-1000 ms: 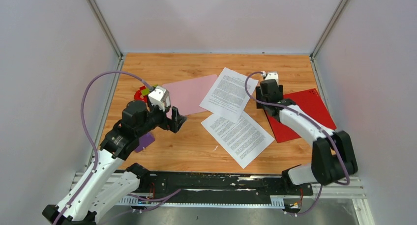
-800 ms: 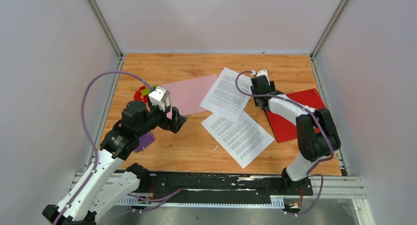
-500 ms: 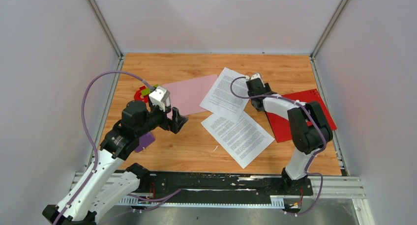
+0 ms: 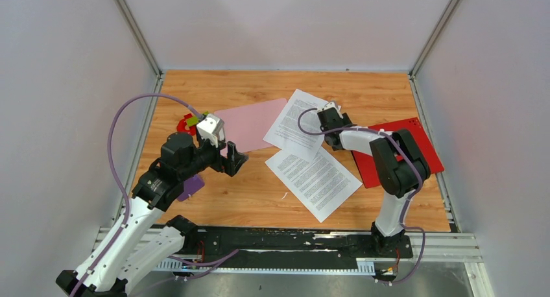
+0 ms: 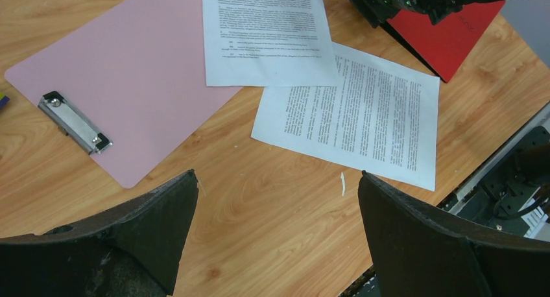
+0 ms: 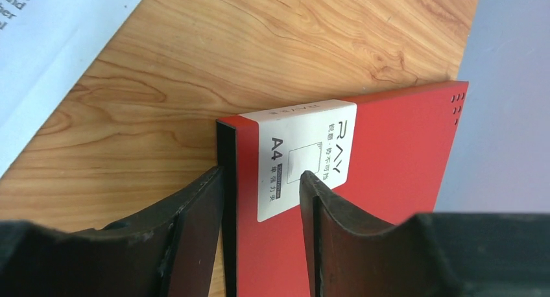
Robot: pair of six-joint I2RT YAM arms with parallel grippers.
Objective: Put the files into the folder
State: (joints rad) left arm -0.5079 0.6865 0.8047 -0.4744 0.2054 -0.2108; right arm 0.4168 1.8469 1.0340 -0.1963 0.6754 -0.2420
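Two files lie on the wooden table, white sheets of small print: one [image 4: 298, 123] [image 5: 266, 31] overlaps the other [image 4: 313, 182] [image 5: 350, 115]. The red folder [image 4: 405, 148] [image 6: 389, 161] lies flat at the right, a white A4 label near its corner. My right gripper [image 4: 338, 136] [image 6: 261, 174] is at the folder's left corner, turned on its side. Its jaws stand half-narrowed either side of the folder's black edge, one beside the edge, one over the red cover. Whether they press on it does not show. My left gripper [image 4: 235, 159] [image 5: 277, 174] hangs wide open above bare wood, holding nothing.
A pink clipboard [image 4: 250, 123] [image 5: 130, 83] with a metal clip [image 5: 72, 122] lies left of the sheets, under the upper sheet's edge. Small red and green pieces [image 4: 189, 122] and a purple thing [image 4: 191, 188] sit near the left arm. Grey walls enclose the table.
The right gripper has swung left along the folder's top-left side towards the upper sheet, and its jaws have narrowed. The left arm, sheets and folder have not moved.
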